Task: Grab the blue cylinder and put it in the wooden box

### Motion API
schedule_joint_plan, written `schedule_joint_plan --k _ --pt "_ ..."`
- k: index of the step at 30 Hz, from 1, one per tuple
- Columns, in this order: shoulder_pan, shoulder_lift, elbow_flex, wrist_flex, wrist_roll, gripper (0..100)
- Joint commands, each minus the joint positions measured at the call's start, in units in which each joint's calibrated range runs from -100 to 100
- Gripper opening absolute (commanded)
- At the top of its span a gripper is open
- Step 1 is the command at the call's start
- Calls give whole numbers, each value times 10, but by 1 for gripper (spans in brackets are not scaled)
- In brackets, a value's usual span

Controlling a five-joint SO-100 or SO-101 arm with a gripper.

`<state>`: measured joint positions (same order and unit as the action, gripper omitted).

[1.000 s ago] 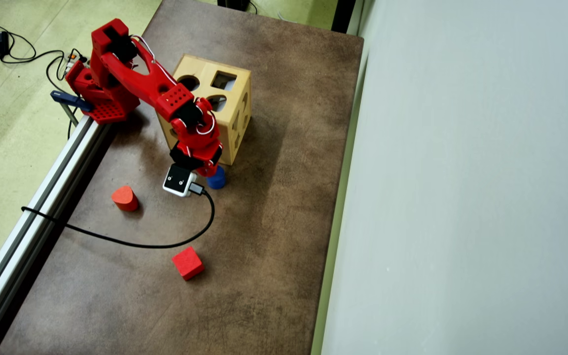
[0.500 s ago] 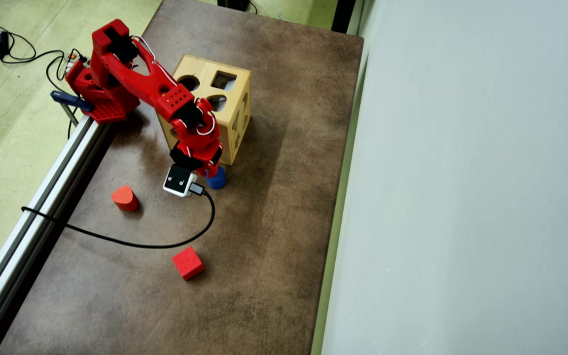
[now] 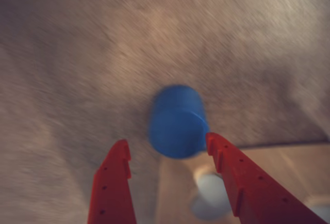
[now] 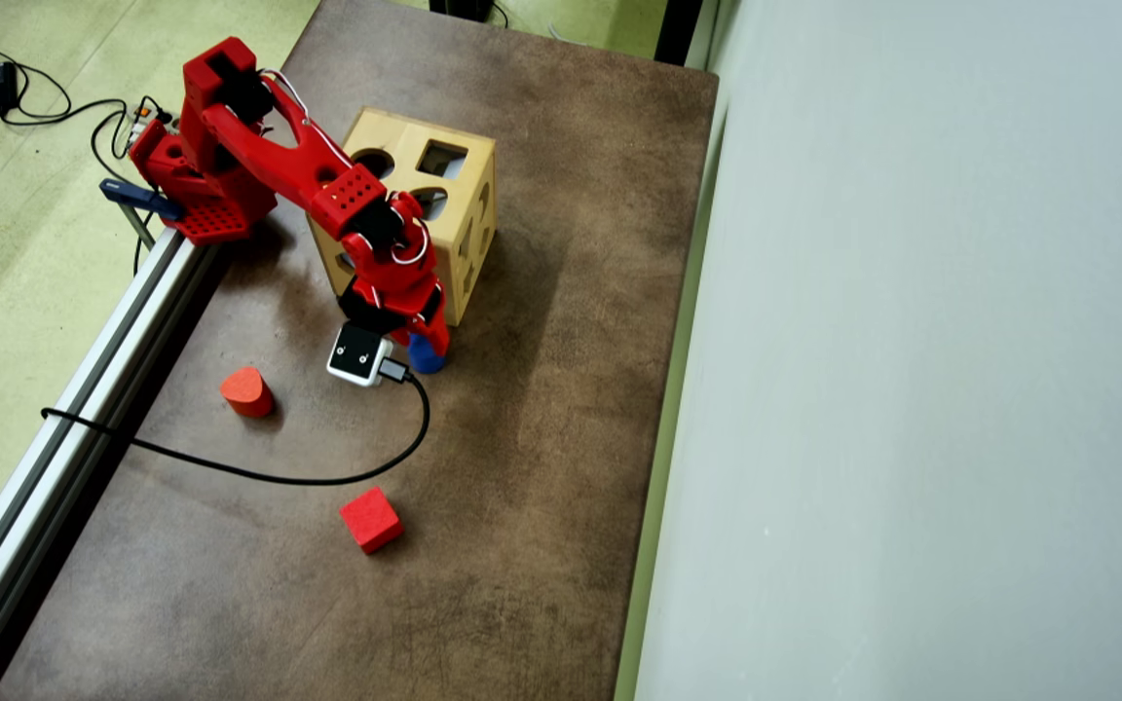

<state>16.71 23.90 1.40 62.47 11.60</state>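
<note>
Brown tabletop (image 4: 542,409) fills your overhead view, with pale floor along its left edge and a grey wall on the right. Your red arm (image 4: 288,166) reaches from the table's left edge past the wooden box (image 4: 468,204), and over the last second its wrist has swung slightly right, so more of the blue cylinder (image 4: 428,360) is now covered from above. That suggests you are closing in on the grasp, not yet lifting. Your gripper (image 3: 167,152) is spread open in the wrist view, one finger (image 3: 114,182) clear on the left, the other at the cylinder's (image 3: 176,121) right edge; contact cannot be judged through the blur. It stands on the table just beside the box's near corner, short, solid, dark blue, flat-topped. Two red blocks, one rounded (image 4: 246,390) and one a cube (image 4: 371,519), lie well apart from it
</note>
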Motion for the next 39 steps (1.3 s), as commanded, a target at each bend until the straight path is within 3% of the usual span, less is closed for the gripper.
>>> schedule_joint_plan --k 1,34,39 --pt "-7 -8 -27 38 -2 25" --pt "-2 53 -104 44 -19 25" --pt "1 53 -106 73 -32 32"
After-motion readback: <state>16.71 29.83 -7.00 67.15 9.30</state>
